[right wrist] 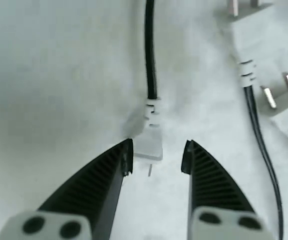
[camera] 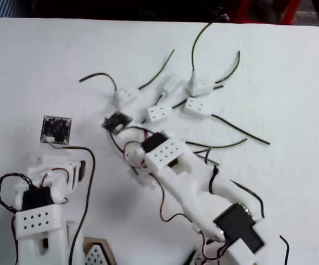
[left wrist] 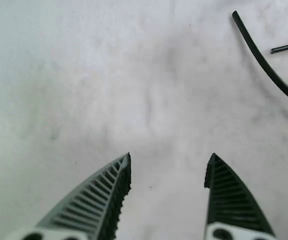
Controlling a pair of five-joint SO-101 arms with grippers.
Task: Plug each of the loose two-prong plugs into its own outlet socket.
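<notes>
Up in the upper middle of the high view, several small white blocks (camera: 159,113) on thin black cords lie scattered over the white surface (camera: 292,72); from above I cannot tell plugs from sockets. Closer in, the right wrist view shows one plug (right wrist: 152,142), white-bodied with a ribbed collar and a black cord (right wrist: 149,50), a thin prong pointing back at the right hand (right wrist: 158,145). That hand is spread wide, its dark ribbed fingers (right wrist: 109,175) flanking the plug's end; whether one touches it I cannot tell. Two more plugs (right wrist: 251,27) with bare metal prongs lie at upper right. The right arm (camera: 187,176) stretches from lower right toward centre. The left arm (camera: 35,215) sits at lower left, the left hand (left wrist: 170,159) likewise spread above bare surface.
</notes>
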